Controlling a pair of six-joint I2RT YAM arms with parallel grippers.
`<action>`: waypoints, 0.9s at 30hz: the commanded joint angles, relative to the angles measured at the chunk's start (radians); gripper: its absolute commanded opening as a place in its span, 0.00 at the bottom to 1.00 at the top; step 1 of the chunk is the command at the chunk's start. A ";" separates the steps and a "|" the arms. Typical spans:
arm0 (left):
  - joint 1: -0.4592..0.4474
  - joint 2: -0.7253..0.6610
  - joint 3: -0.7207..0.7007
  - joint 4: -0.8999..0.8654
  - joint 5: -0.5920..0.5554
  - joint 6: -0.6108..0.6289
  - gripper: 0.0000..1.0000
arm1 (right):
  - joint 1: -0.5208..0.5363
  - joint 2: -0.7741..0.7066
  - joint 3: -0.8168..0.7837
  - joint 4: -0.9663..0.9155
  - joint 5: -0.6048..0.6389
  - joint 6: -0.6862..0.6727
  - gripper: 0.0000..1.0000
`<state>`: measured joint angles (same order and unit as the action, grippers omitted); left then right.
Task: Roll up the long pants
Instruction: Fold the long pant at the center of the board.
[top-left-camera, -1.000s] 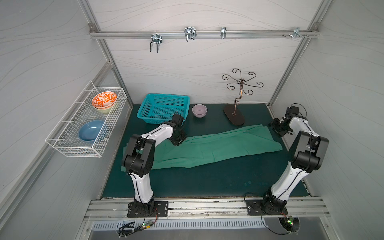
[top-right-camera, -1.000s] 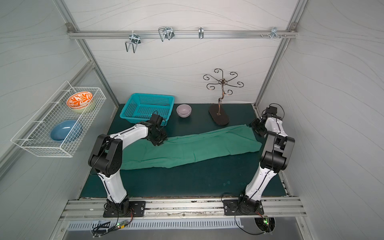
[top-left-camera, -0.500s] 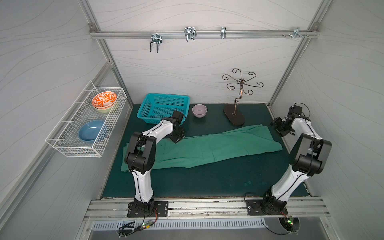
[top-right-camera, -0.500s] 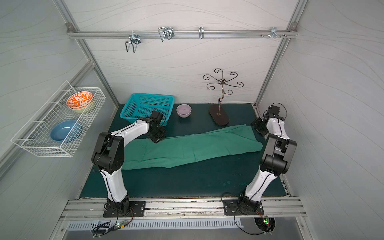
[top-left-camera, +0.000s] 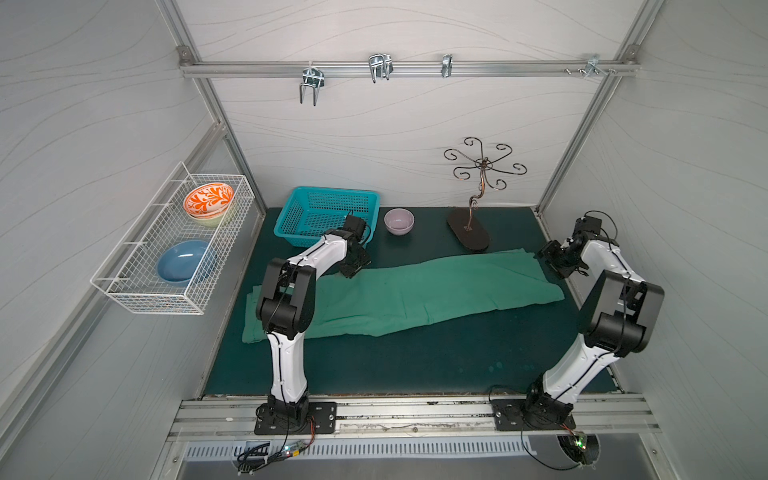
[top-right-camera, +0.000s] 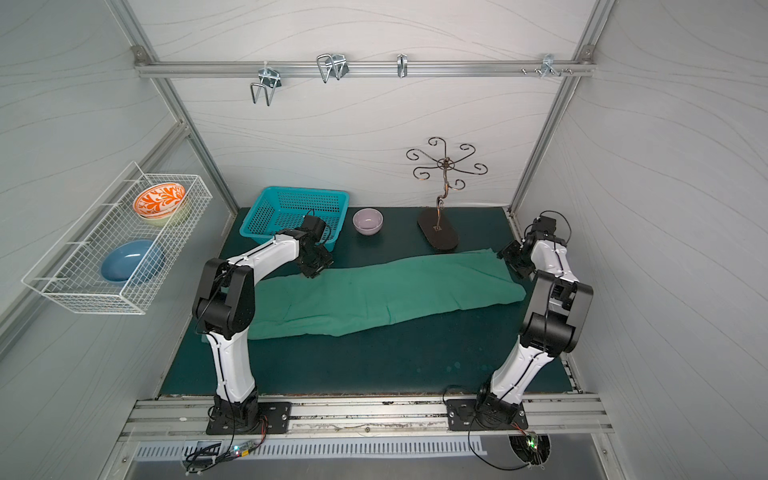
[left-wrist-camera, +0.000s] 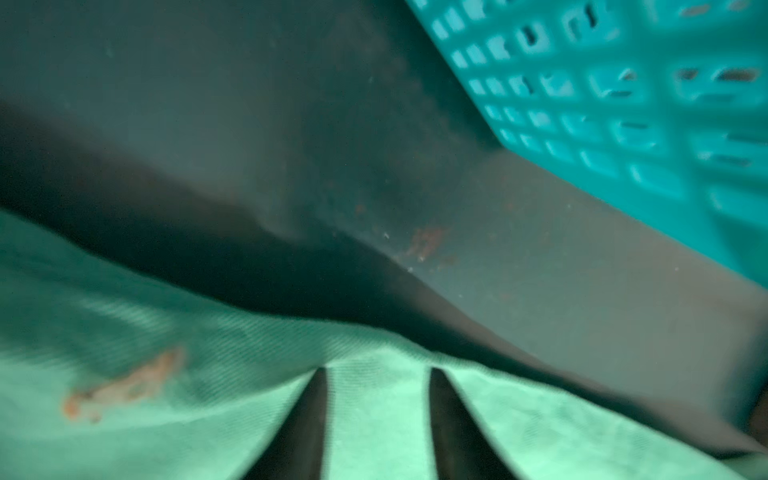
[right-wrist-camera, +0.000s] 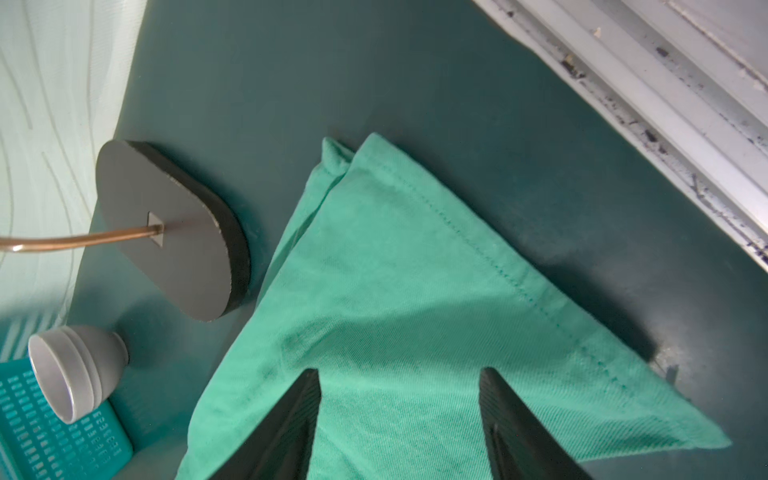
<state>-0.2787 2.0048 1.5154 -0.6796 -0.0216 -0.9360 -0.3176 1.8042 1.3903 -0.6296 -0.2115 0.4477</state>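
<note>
The dark teal matted counter carries the mid-green soft cloth long pants, laid flat from left to right (unrolled). The black-fingered left gripper, jaws spread, is over their far edge. The right gripper, jaws spread, is over their right end.

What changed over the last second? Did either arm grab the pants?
Left gripper edged toward the basket at the far edge of the pants; its jaws now stand apart. Right gripper stayed over the pants' hem corner, open, holding nothing. The pants' far edge shifted toward the basket; basket, bowl and stand stayed put.
</note>
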 joint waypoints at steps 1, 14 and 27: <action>0.006 -0.049 0.056 0.004 -0.040 0.040 0.56 | 0.071 -0.062 -0.028 -0.045 -0.043 -0.055 0.63; -0.004 -0.421 -0.341 -0.099 0.014 -0.056 0.54 | 0.252 -0.017 -0.096 -0.098 0.159 -0.091 0.56; 0.167 -0.627 -0.630 -0.094 -0.037 -0.066 0.51 | 0.066 0.104 0.102 -0.131 0.227 -0.238 0.60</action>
<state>-0.1249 1.3972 0.8936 -0.7982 -0.0357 -1.0092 -0.2588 1.8683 1.4475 -0.7353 0.0139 0.2806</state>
